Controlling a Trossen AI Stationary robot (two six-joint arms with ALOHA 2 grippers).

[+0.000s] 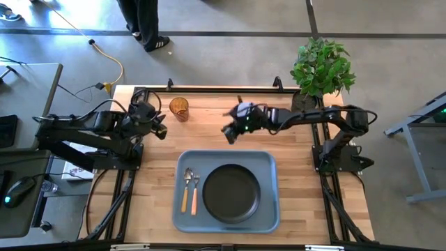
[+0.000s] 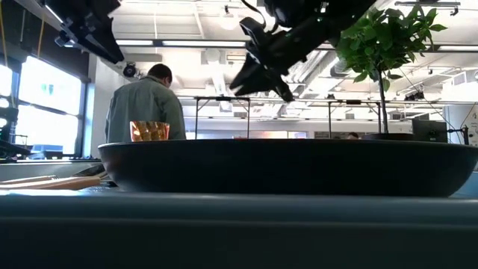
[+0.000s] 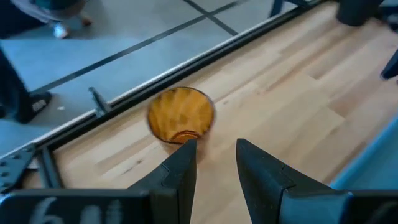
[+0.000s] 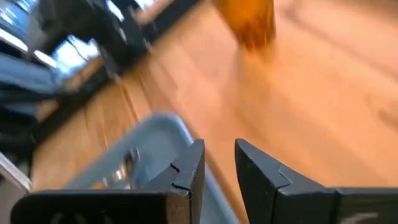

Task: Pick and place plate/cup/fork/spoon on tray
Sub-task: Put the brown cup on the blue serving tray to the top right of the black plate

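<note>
The amber cup [image 1: 179, 109] stands upright on the wood near the table's far edge, left of centre. My left gripper [image 1: 160, 130] hovers open just near and left of it; in its wrist view the cup [image 3: 181, 115] sits just beyond the fingertips [image 3: 214, 146]. My right gripper [image 1: 228, 132] hangs open and empty in the air between the cup and the tray [image 1: 272, 160], also seen in the low view [image 2: 258, 78]. The black plate [image 1: 231, 193] rests on the tray, with the spoon [image 1: 186, 189] and fork [image 1: 195, 194] side by side left of it.
A potted plant [image 1: 322, 66] stands at the table's far right corner. A person [image 2: 146, 104] stands beyond the far edge. Bare wood lies between the tray's far rim and the far edge, and on both sides of the tray.
</note>
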